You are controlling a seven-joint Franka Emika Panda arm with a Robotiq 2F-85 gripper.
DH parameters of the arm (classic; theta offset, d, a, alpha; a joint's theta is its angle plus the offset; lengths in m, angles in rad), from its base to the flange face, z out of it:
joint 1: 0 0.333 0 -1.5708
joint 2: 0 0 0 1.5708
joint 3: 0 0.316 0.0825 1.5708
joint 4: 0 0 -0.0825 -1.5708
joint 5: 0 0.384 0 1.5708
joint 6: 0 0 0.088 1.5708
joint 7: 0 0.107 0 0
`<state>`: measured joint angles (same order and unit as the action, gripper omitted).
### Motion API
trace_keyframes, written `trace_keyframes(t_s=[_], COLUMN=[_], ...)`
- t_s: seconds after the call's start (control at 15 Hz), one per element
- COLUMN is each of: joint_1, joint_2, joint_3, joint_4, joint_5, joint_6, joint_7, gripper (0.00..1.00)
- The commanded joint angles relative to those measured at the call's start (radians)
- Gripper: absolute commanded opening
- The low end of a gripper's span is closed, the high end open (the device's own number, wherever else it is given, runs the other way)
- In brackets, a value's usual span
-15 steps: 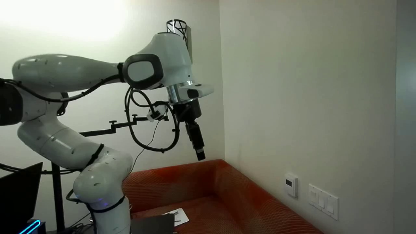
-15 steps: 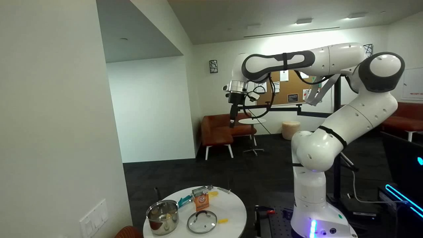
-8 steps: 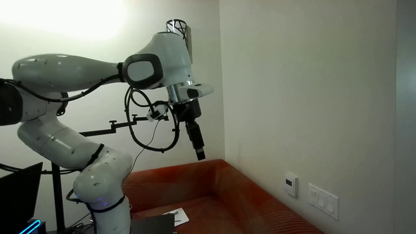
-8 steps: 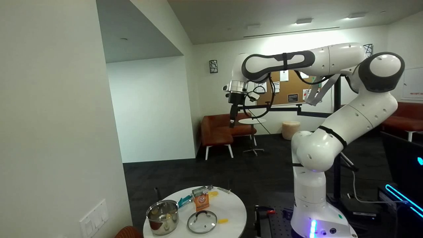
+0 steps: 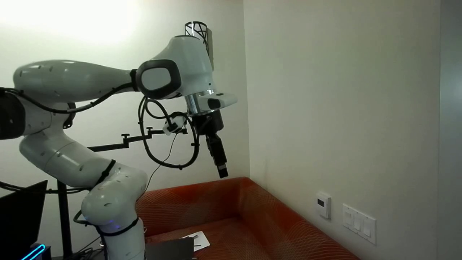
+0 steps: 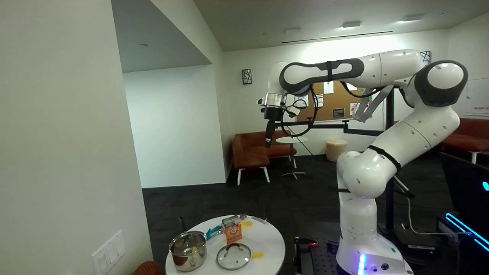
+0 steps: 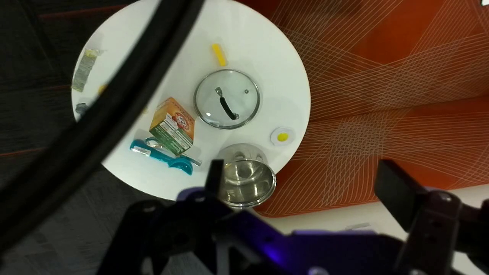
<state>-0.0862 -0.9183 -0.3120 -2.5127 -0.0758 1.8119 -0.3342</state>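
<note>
On the round white table (image 7: 284, 76), going left to right in the wrist view, a teal scoop (image 7: 160, 154) lay near an orange-and-green box (image 7: 174, 126), with a yellow strip (image 7: 219, 54) and a glass lid (image 7: 210, 101) further along. The steel pot (image 7: 245, 152) stood by the edge, partly hidden by the gripper (image 7: 303, 177), and a white piece (image 7: 282, 136) with a yellow centre lay right of the pot. Jaws spread wide, the gripper hung well above the table, a red seat (image 7: 366, 76) showing farthest right
</note>
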Motion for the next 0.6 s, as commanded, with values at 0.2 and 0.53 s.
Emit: trace_keyframes(t_s=[0.2,0.53], joint_1=[-0.003,0.005], joint_2=[0.008,0.069], joint_3=[0.001,-0.014], joint_4=[0.006,0.038], joint_5=[0.004,-0.009], joint_6=[0.001,0.032], joint_7=[-0.009,-0.031], gripper=[1.0,1.0])
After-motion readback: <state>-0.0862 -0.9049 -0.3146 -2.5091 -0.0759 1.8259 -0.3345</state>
